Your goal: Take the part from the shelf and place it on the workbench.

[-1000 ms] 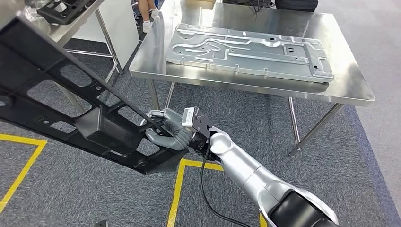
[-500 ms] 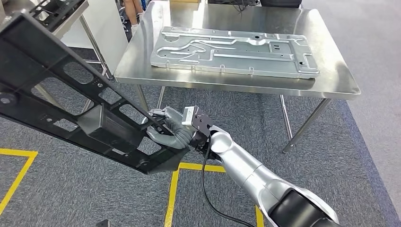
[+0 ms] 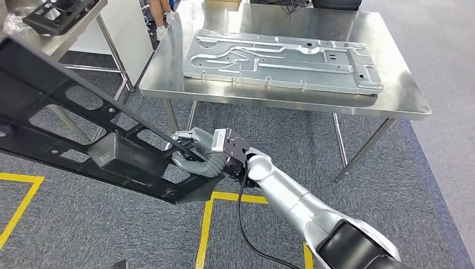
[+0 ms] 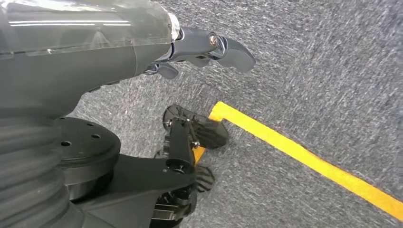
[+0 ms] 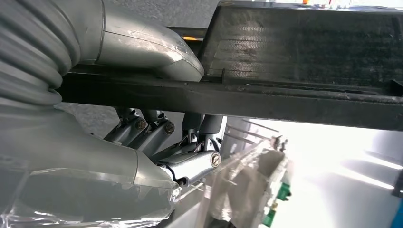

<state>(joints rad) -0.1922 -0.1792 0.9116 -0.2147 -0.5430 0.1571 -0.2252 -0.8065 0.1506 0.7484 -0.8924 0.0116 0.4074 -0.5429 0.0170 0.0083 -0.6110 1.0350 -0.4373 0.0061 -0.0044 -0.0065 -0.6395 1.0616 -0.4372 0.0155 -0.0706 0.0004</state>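
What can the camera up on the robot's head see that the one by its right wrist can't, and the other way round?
Head view alone: the steel workbench with a silver stamped plate lying on it, the grey carpet with yellow floor lines, and the right arm.

Right wrist view alone: a close look at the fingers curled under the part's edge.

Both: the right hand gripping the long black frame part.

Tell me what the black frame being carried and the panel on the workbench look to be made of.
The black frame looks like moulded plastic: matte black, ribbed, with cut-out windows. The panel looks like stamped sheet metal, dull silver-grey with pressed channels and holes. The workbench seems to be stainless steel, brushed and faintly reflective. The right robot hand grips the frame's edge.
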